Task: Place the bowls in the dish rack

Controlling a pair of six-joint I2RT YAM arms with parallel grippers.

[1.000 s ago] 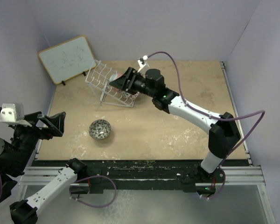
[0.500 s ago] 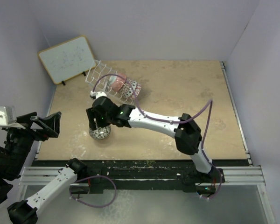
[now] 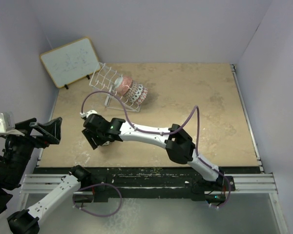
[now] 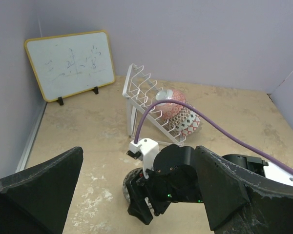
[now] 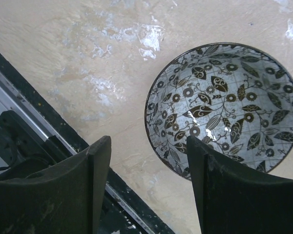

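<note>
A grey-black leaf-patterned bowl (image 5: 224, 105) sits upright on the table at the front left, and a sliver of it (image 4: 128, 181) shows under the right wrist. My right gripper (image 3: 94, 138) (image 5: 147, 146) hangs open just above it. One finger is over the bowl's inside, the other is outside, and the near rim lies between them. The white wire dish rack (image 3: 103, 80) (image 4: 138, 87) stands at the back left, holding a pink-red bowl (image 3: 125, 83) (image 4: 167, 99) and other patterned bowls (image 3: 137, 92) (image 4: 186, 123). My left gripper (image 3: 50, 129) (image 4: 139, 152) is open and empty, raised off the table's left side.
A wood-framed whiteboard (image 3: 70, 61) (image 4: 71, 62) leans on the back left wall beside the rack. The black rail (image 3: 146, 170) (image 5: 19, 126) at the table's near edge lies close to the bowl. The purple cable (image 3: 105, 93) of the right arm arcs over the rack's front.
The right arm has swung from the rack to the front left and come down over the grey-black bowl, uncovering the bowls in the rack. The left arm has barely shifted.
</note>
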